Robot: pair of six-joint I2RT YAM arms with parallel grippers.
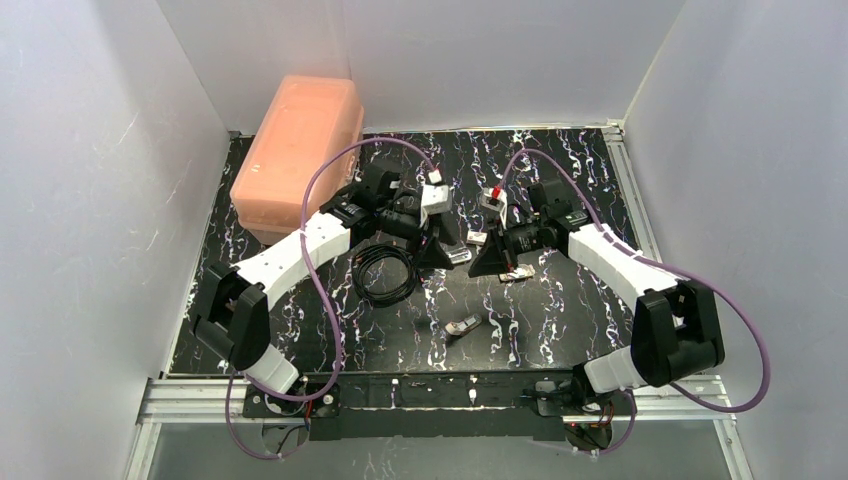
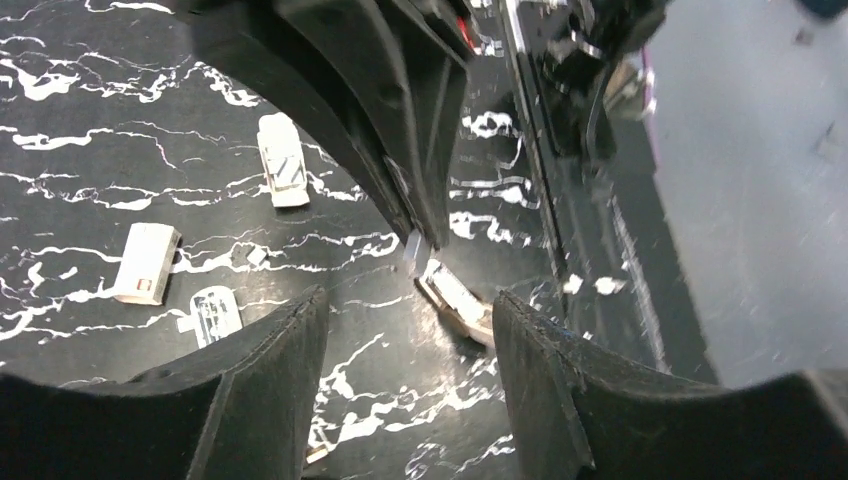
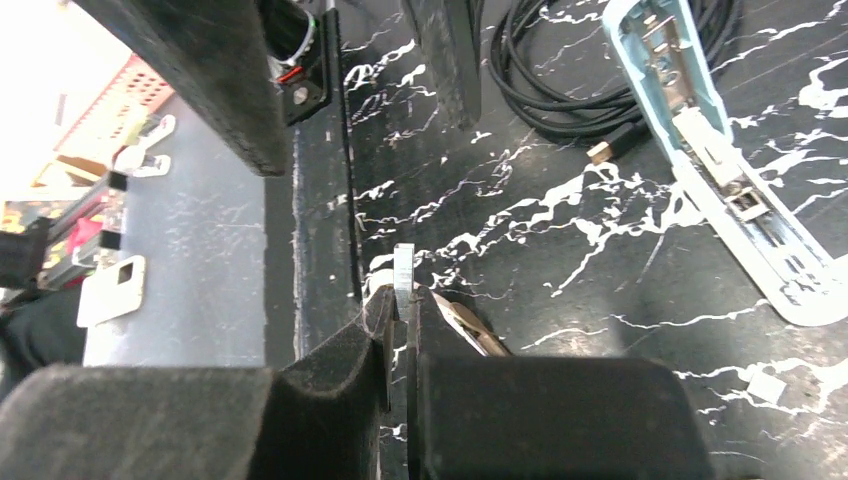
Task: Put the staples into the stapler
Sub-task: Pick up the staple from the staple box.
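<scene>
White walls close in a black, white-veined surface [image 1: 560,310], with a salmon-pink plastic box [image 1: 297,155] in its far left corner and a coil of black cable [image 1: 385,272] lying left of the middle.

The right end effector [image 3: 400,312] has its jaws drawn almost together on the staples [image 3: 403,272], a short silvery strip that stands up past the fingertips. From the left wrist view the same strip [image 2: 413,250] shows at the tips of the right end effector [image 2: 425,225], hanging over the middle of the surface. Just beneath it lies a small tan and silver piece [image 2: 455,300], flat on the surface.

The left end effector [image 2: 408,300] stands roughly half open with nothing between its fingers [image 2: 300,350], facing the right one across that piece.

The stapler [image 3: 720,160] lies opened out on the surface, its light-blue shell down and the metal channel facing up, just beside the end of the cable and apart from both end effectors. A small white block [image 2: 147,262] rests farther off.
</scene>
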